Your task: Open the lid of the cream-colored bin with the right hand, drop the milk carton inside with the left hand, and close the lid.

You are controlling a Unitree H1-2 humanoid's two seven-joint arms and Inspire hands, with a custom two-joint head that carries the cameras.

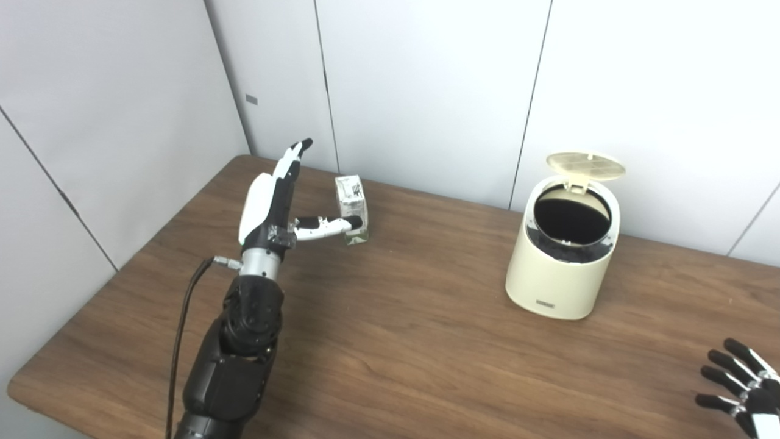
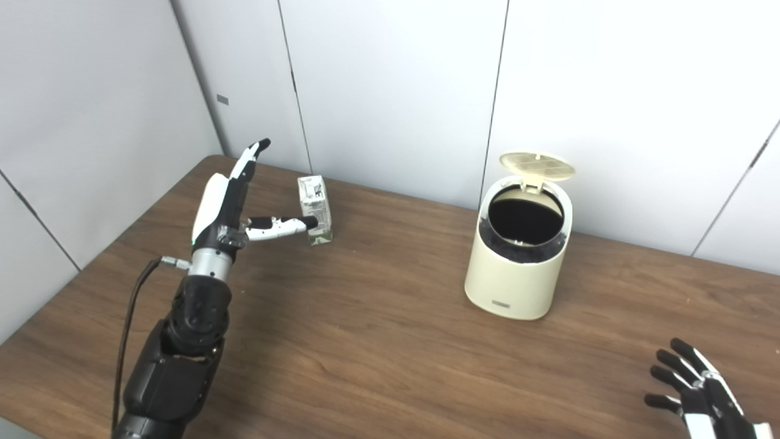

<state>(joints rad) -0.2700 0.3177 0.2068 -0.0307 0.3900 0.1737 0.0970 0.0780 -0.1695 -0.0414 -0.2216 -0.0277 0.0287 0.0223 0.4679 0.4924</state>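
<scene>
Nearest you in the left eye view, at the lower right corner, your right hand [image 1: 740, 390] waits with fingers spread, holding nothing, well clear of the bin [image 1: 563, 253] at centre right. It has no work for now, since the lid [image 1: 586, 165] already stands tipped up behind the dark mouth. At left of centre your left hand [image 1: 274, 201] reaches up the table [image 1: 396, 341], fingers straight and apart, thumb stretched across to the carton [image 1: 352, 209], which stands upright near the back wall. That looks like a grasp being set, not yet closed.

In the right eye view you see the same: thumb tip at the carton's near face, fingers raised beside it, carton ungripped and well apart from the bin.
</scene>
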